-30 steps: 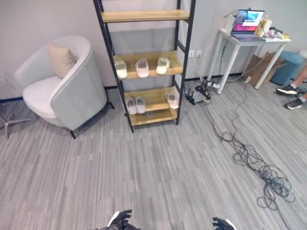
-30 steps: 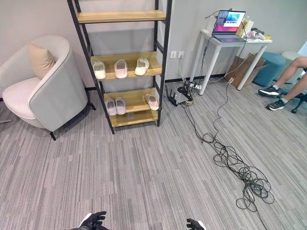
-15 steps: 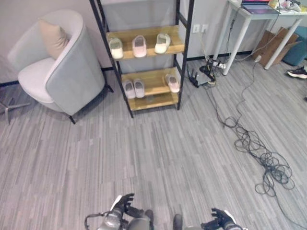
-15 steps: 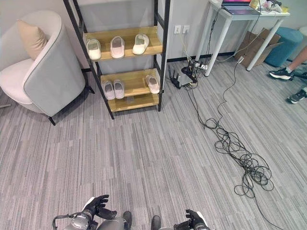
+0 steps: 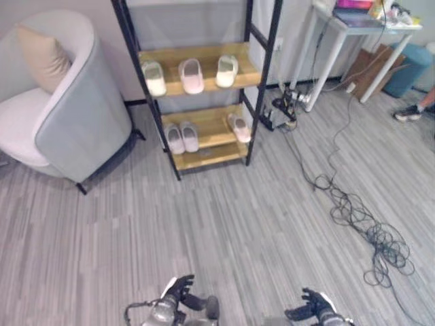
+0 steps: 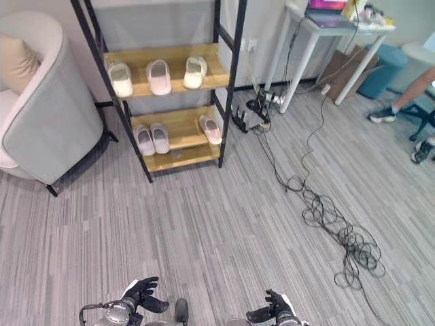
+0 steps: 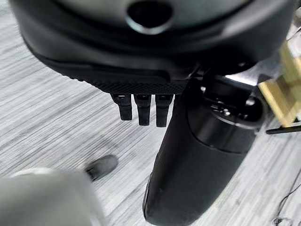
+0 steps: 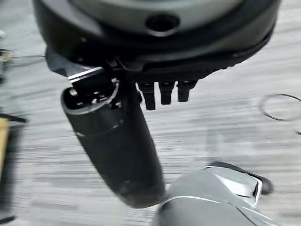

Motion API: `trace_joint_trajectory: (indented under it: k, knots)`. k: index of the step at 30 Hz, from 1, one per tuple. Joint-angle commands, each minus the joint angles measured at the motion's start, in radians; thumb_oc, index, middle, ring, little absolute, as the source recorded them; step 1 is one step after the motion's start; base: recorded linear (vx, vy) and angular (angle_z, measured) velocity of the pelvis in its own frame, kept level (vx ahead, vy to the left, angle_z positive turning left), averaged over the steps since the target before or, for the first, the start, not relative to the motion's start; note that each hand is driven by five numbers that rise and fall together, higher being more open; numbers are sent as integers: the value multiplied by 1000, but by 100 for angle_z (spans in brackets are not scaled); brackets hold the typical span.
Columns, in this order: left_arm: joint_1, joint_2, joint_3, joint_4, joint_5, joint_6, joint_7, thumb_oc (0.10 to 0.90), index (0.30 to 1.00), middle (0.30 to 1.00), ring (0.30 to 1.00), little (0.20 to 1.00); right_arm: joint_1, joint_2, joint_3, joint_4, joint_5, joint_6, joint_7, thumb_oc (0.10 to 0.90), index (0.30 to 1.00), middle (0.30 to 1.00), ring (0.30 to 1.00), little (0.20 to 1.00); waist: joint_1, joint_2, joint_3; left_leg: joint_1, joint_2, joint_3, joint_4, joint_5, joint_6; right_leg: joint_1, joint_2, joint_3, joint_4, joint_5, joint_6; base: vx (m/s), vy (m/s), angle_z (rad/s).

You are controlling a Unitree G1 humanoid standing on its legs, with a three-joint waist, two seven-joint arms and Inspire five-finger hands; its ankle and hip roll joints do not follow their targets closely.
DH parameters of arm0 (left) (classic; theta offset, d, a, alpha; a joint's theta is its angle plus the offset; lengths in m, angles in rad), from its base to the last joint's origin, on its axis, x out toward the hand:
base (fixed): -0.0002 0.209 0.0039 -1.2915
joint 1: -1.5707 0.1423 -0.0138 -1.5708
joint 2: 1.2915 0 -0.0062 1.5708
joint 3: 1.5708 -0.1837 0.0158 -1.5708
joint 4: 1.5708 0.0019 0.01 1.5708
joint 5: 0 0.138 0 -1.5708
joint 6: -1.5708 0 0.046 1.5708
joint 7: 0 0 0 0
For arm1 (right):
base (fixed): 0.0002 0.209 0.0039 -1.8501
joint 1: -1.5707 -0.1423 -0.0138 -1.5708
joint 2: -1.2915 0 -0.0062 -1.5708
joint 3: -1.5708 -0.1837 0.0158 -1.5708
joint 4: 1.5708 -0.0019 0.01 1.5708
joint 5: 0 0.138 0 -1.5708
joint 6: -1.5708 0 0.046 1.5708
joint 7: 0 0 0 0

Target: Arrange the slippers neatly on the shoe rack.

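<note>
Left hand: the left hand (image 5: 178, 293) is seen low at the near edge of the head views, over bare grey floor (image 5: 224, 224); its fingers (image 7: 143, 109) are relaxed and slightly spread, and nothing is held.
Right hand: the right hand (image 5: 314, 313) is seen low at the near edge too, well apart from the left; its fingers (image 8: 164, 94) hang loose and nothing is held (the thumb stands clear of them).
Armchair: a pale armchair (image 5: 64, 129) with a beige cushion (image 5: 42, 58) is placed at the far left, just beside the rack.
Shoe rack: a black-framed shoe rack (image 5: 262, 75) with wooden shelves is set against the wall, well apart from both hands.
Middle shelf: three slippers are laid here, a greenish-white slipper (image 5: 153, 77), a pink slipper (image 5: 192, 75) and a cream slipper (image 5: 226, 70), spaced apart, the last one tilted.
Lower shelf: a pale pair (image 5: 181, 138) is laid side by side, touching or nearly so, and a single slipper (image 5: 238, 127) is set apart at the shelf's right end, angled.
In the way: a tangle of black cables (image 5: 370, 234) is spread on the floor to the right of the rack.
Surface: a white surface (image 5: 367, 27) carrying a laptop (image 5: 353, 5) is placed at the far right; a person's shoe (image 5: 409, 113) is seen on the floor beyond it.
</note>
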Motion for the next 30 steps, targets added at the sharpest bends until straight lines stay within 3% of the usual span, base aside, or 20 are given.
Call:
trace_joint_trajectory:
  k: [1, 3, 6, 9, 11, 12, 13, 15, 17, 19, 23, 25, 26, 30]
  knots:
    - [9, -16, 19, -9, -12, -32, -11, 800, 900, 900, 900, 900, 12, -20, 35, -39, -6, -19, 12, 800, 900, 900, 900, 900, -5, 43, -14, -1, 17, -65, 109, -124, -52, 16, 54, -74, -234, 200, -11, 480, -84, 1]
    - [10, -20, 18, 0, -7, -33, -11, 800, 900, 900, 900, 900, 11, -21, 41, -36, -2, -20, 13, 800, 900, 900, 900, 900, -28, 43, -10, 43, 14, -87, 96, -144, -57, -13, 66, -80, -302, 187, -21, 349, -95, 3]
    - [8, -24, 17, 7, 0, -38, -10, 800, 900, 900, 900, 900, 14, -30, 38, -34, 3, -19, 17, 800, 900, 900, 900, 900, -66, 30, -7, 117, -1, -130, 79, -180, -72, -82, 69, -47, -480, 254, -10, 374, -145, 32]
    - [15, -33, 19, 21, 6, -42, -13, 800, 900, 900, 900, 900, 28, -39, 35, -29, -3, -14, 19, 800, 900, 900, 900, 900, -74, 36, -16, 173, 19, -144, 88, -210, -97, -52, 62, -65, -579, 290, -11, 322, -168, 43]
    - [27, -40, 25, 31, 7, -40, -12, 800, 900, 900, 900, 900, 46, -41, 33, -23, -6, -14, 21, 800, 900, 900, 900, 900, -72, 39, -33, 164, 43, -150, 169, -165, -133, -11, 85, -57, -588, 288, -39, 297, -233, 56]
    - [27, -39, 30, 23, -15, -43, -11, 800, 900, 900, 900, 900, 49, -44, 33, -22, 2, -18, 19, 800, 900, 900, 900, 900, -62, 28, -29, 94, 67, -122, 327, -76, -178, 42, 89, -69, -614, 279, -61, 179, -201, 39]
    - [27, -39, 30, 22, -15, -43, -12, 800, 900, 900, 900, 900, 49, -44, 33, -22, 2, -18, 19, 800, 900, 900, 900, 900, -63, 29, -29, 90, 68, -123, 333, -79, -179, 42, 89, -70, -615, 280, -61, 145, -220, 31]
    - [25, -37, 39, 3, -43, -46, -7, 800, 900, 900, 900, 900, 45, -48, 37, -24, 19, -24, 10, 800, 900, 900, 900, 900, -38, 9, -13, 10, 90, -98, 477, -13, -188, 104, 96, -69, -636, 255, -92, 148, -181, -1]
    - [25, -35, 40, 2, -48, -43, -2, 800, 900, 900, 900, 900, 43, -49, 40, -27, 24, -22, 9, 800, 900, 900, 900, 900, -26, -4, -7, -28, 106, -73, 542, 6, -188, 146, 95, -68, -645, 232, -107, 227, -169, -35]
    - [22, -39, 30, -1, -45, -44, -5, 800, 900, 900, 900, 900, 48, -51, 42, -28, 27, -22, 10, 800, 900, 900, 900, 900, -9, -18, 1, -96, 115, -34, 528, -23, -176, 193, 92, -66, -657, 205, -109, 277, -94, -16]
    - [20, -40, 14, -14, -33, -46, -9, 800, 900, 900, 900, 900, 60, -50, 41, -16, 31, -24, 8, 800, 900, 900, 900, 900, 14, -16, 6, -188, 104, 11, 341, -53, -161, 253, 108, -61, -678, 154, -101, 298, -8, 7]
    - [22, -39, 10, -20, -28, -46, -11, 800, 900, 900, 900, 900, 65, -48, 39, -11, 30, -24, 5, 800, 900, 900, 900, 900, 26, -6, 7, -215, 102, 29, 228, 3, -166, 290, 126, -50, -689, 129, -96, 373, 38, 28]
    - [25, -38, 8, -20, -22, -47, -9, 800, 900, 900, 900, 900, 64, -44, 37, -11, 32, -26, 2, 800, 900, 900, 900, 900, 40, 6, 11, -251, 98, 39, 158, 68, -175, 324, 152, -31, -689, 108, -96, 318, 30, 26]
    - [43, -30, 21, -18, -27, -47, -9, 800, 900, 900, 900, 900, 73, -33, 40, -8, 24, -25, 7, 800, 900, 900, 900, 900, 62, 7, -3, -242, 76, 25, 108, 83, -159, 370, 165, -2, -670, 71, -95, 302, 62, -13]
